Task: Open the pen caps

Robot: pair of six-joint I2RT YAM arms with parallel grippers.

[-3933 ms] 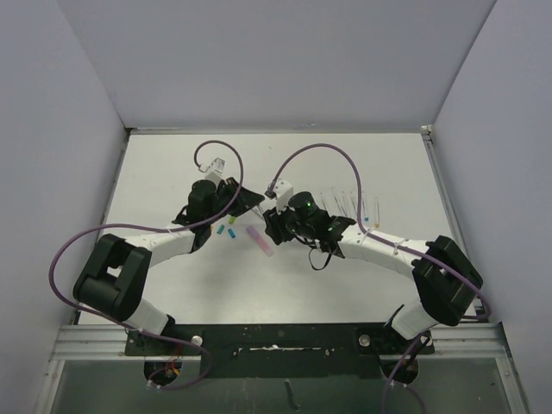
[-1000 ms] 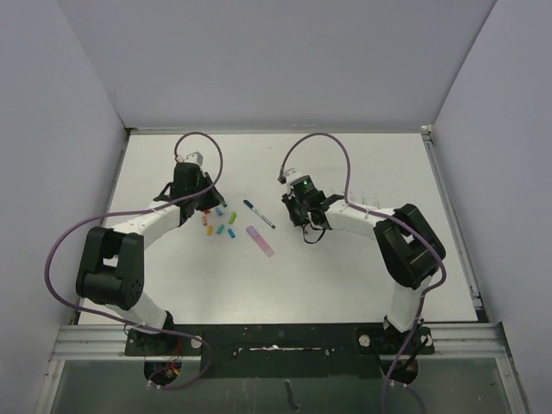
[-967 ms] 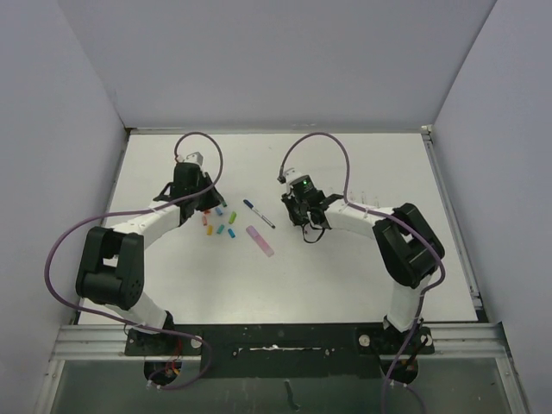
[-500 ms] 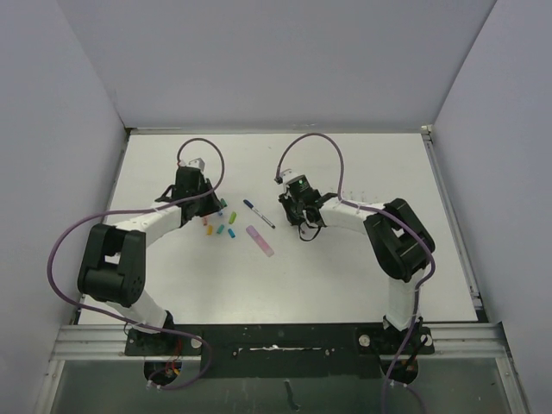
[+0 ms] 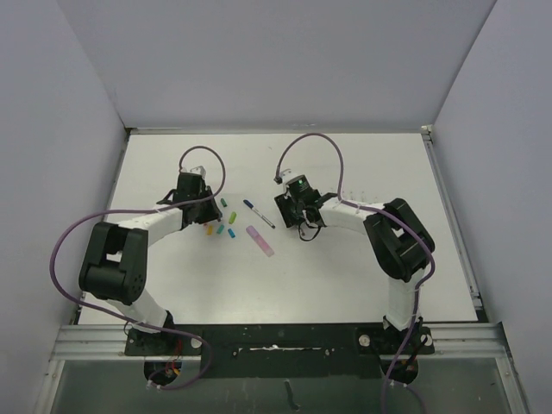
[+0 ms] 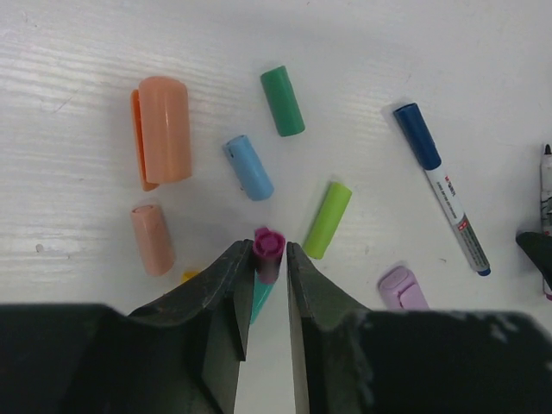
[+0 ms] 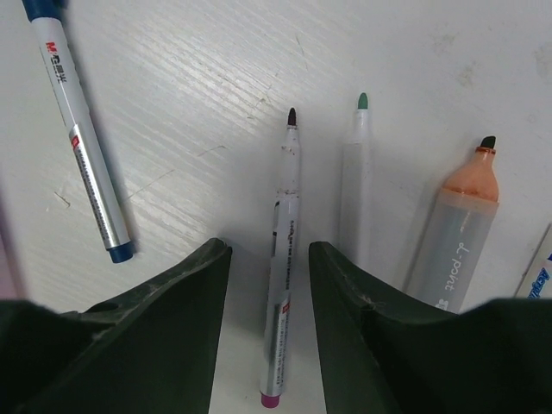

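Pinching the magenta cap (image 6: 268,246) in my left end effector (image 6: 269,253): likely light, slick, stiff; hold mid-length. My right end effector (image 7: 269,248) stands open astride a pen (image 7: 285,207).

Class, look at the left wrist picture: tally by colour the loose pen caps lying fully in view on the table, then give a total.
Orange: 2, the fat orange cap and the small orange cap
Dark green: 1, the green cap
Lime: 1, the lime cap
Blue: 1, the light blue cap
Total: 5
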